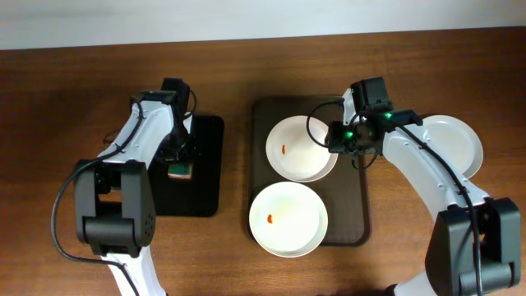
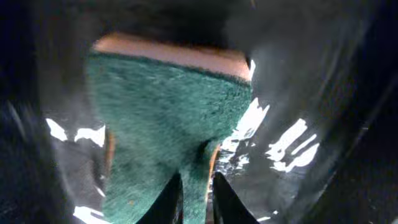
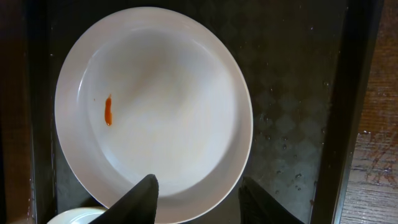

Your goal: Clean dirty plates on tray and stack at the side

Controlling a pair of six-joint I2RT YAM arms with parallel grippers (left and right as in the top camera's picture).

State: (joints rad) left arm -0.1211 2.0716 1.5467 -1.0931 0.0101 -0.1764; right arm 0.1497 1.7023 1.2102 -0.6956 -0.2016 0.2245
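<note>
A rear plate point(image 1: 300, 148) and a front plate point(image 1: 288, 218) are seated on the tray point(image 1: 351, 212). A third plate point(image 1: 457, 145) is found right of it, a sponge point(image 1: 181, 170) on the smaller tray point(image 1: 205, 177) left.

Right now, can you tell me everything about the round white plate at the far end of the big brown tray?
The round white shallow plate looks smooth and glossy, like ceramic, with a raised rim. It lies flat on the brown rectangular tray, at its far end. A small orange-red smear sits left of its centre. The right gripper hangs open astride its rim; contact cannot be told. Another white plate lies beside it.
</note>
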